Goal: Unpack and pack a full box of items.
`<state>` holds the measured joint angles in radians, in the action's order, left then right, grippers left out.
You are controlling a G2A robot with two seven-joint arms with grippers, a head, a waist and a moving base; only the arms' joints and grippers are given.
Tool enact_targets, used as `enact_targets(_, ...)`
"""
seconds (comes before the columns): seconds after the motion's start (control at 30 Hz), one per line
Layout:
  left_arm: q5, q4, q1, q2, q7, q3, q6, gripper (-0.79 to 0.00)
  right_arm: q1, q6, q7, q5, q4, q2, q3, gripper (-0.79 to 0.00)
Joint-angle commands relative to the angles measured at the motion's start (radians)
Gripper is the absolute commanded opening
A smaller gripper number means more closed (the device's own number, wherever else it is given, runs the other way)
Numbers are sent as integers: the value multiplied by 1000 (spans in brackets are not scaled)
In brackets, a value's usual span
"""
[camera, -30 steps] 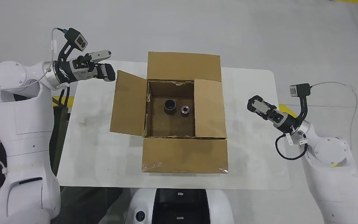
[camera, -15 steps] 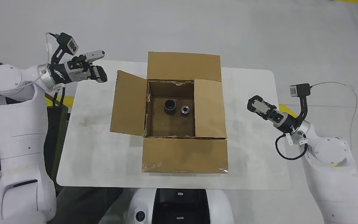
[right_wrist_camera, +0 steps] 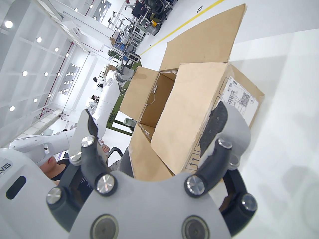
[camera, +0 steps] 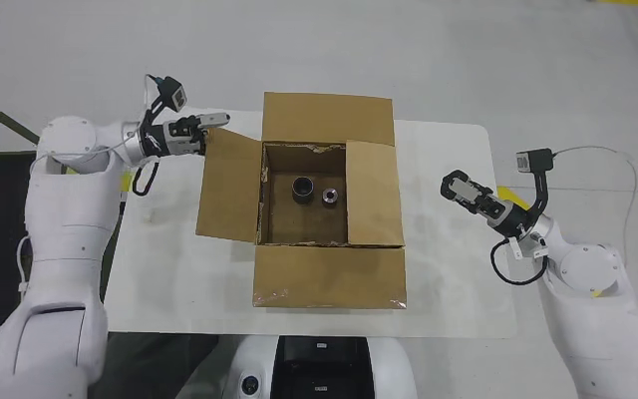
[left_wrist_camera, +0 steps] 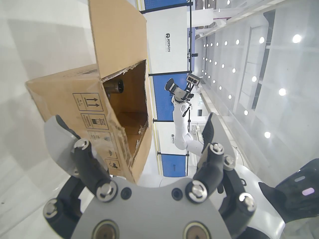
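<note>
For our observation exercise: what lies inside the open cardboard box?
A larger cylinder and a smaller cylinder, both dark, sit side by side on the box floor. One flap leans over the opening, hiding whatever lies beneath.

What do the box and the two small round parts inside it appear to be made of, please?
The box looks like plain brown cardboard, matte, probably corrugated: torn, fibrous flap edges show. The larger round part and the smaller round part look like dark metal with a dull sheen, though plastic is possible.
</note>
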<state>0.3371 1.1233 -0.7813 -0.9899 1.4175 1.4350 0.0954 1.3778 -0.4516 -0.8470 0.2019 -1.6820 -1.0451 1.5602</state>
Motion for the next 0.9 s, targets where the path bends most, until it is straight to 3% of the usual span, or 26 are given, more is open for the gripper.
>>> enact_targets(0.0,24,6,13,-6,1,-27,9,0,0,0,0,0,0,0,0,0)
enact_targets(0.47,94,57,99,-22,32,-128,-3,0,0,0,0,0,0,0,0,0)
enact_targets(0.87,92,56,174,-47,24,-261,-28,0,0,0,0,0,0,0,0,0)
